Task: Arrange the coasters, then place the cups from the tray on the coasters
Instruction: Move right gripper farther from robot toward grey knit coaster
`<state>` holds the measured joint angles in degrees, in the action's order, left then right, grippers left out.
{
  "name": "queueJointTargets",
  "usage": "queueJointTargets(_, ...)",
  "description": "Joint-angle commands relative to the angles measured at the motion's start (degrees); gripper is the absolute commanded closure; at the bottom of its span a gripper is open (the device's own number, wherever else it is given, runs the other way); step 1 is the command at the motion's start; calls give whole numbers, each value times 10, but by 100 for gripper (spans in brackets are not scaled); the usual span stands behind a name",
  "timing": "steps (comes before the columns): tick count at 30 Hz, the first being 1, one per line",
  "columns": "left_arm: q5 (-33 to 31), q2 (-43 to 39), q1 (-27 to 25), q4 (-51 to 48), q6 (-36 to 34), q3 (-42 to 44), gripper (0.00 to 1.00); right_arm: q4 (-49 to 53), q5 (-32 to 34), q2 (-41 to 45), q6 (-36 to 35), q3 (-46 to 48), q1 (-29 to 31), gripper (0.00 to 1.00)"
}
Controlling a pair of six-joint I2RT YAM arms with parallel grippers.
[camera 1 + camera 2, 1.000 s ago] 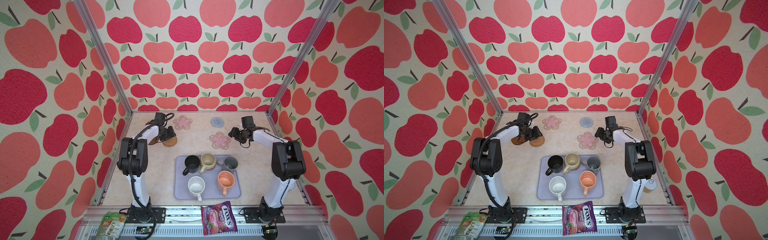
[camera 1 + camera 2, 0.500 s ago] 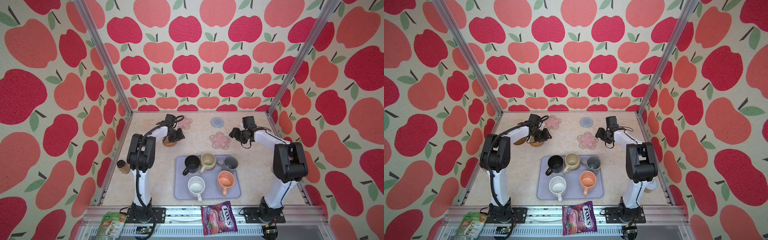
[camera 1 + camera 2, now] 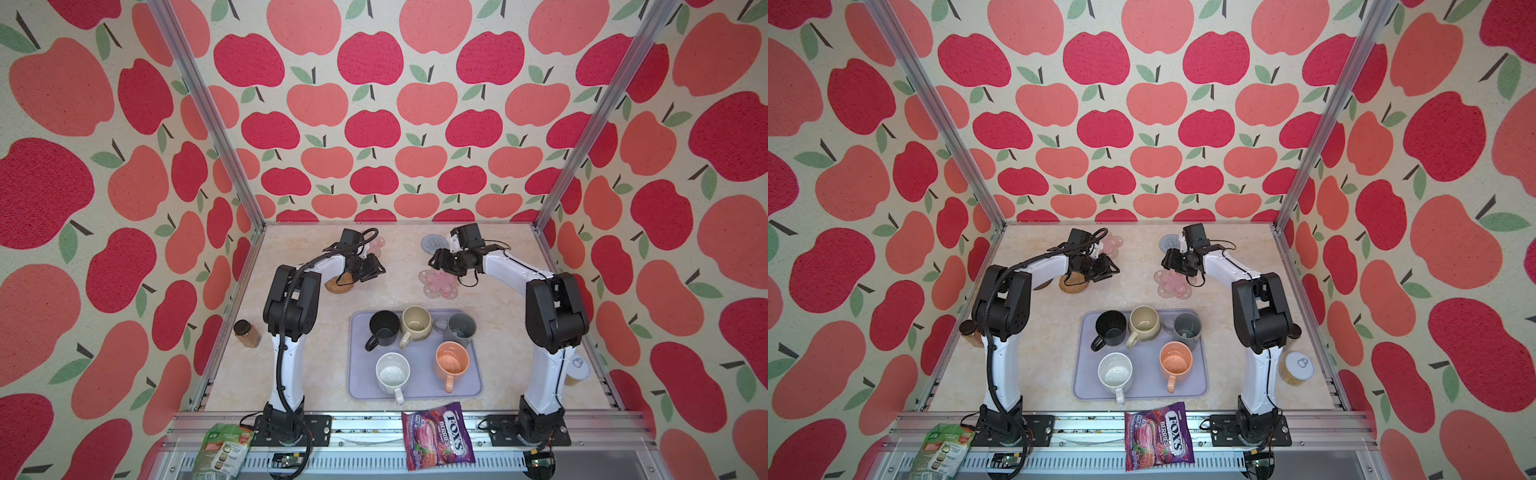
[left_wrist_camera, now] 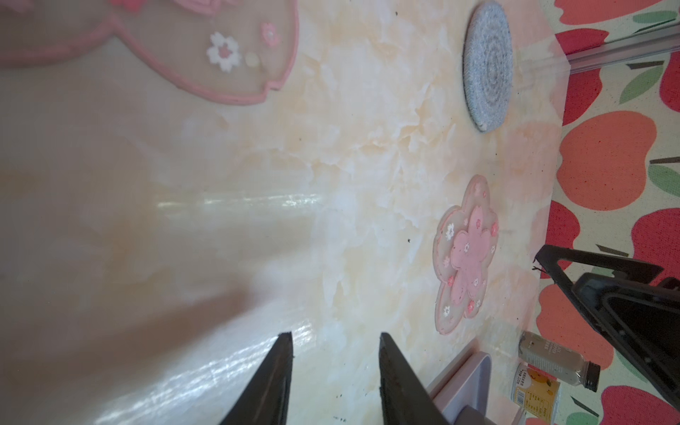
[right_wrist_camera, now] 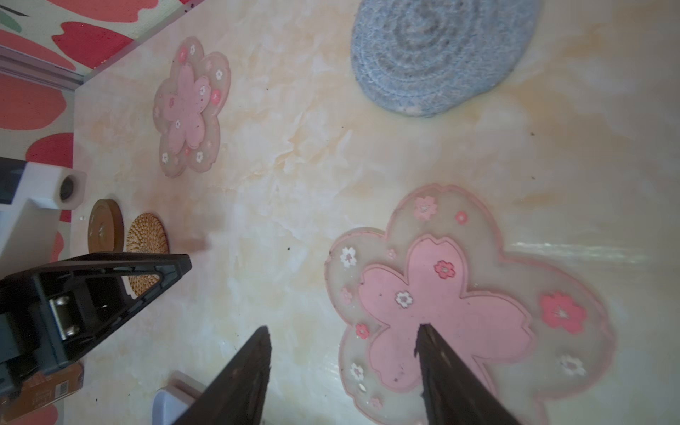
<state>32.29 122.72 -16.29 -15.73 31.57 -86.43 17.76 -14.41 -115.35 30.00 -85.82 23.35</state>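
Observation:
Both top views show five cups on the lavender tray: black, beige, grey, speckled white and orange. My left gripper hovers open over bare table, just right of the rattan coaster. A pink flower coaster lies behind it. My right gripper is open, one finger over the edge of the other pink flower coaster. The grey-blue knit coaster sits at the back. The dark brown disc lies beside the rattan one.
A brown-lidded jar stands at the left table edge and a white-lidded jar at the right edge. A candy bag and a green packet lie on the front rail. A bottle and can stand by the right wall.
My left gripper has swung right, away from the rattan coaster towards the table's middle. My right gripper has shifted a little left over the flower coaster. Coasters and cups have not moved.

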Motion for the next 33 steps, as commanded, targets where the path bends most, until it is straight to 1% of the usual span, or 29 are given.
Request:
queueJointTargets(1,7,-51,26,11,8,29,59,28,-30,-37,-8,-44,26,35)
queueJointTargets(8,-8,-127,77,-22,-13,66,59,44,-40,-89,12,-88,64,36)
queueJointTargets(13,-25,-157,89,-50,-37,67,58,59,-28,-103,16,-88,75,36)
queueJointTargets(24,-29,-174,101,-51,-41,81,58,70,-1,-121,24,-72,76,37)
queueJointTargets(33,-36,-185,109,-51,-38,89,58,56,12,-108,32,-26,52,37)
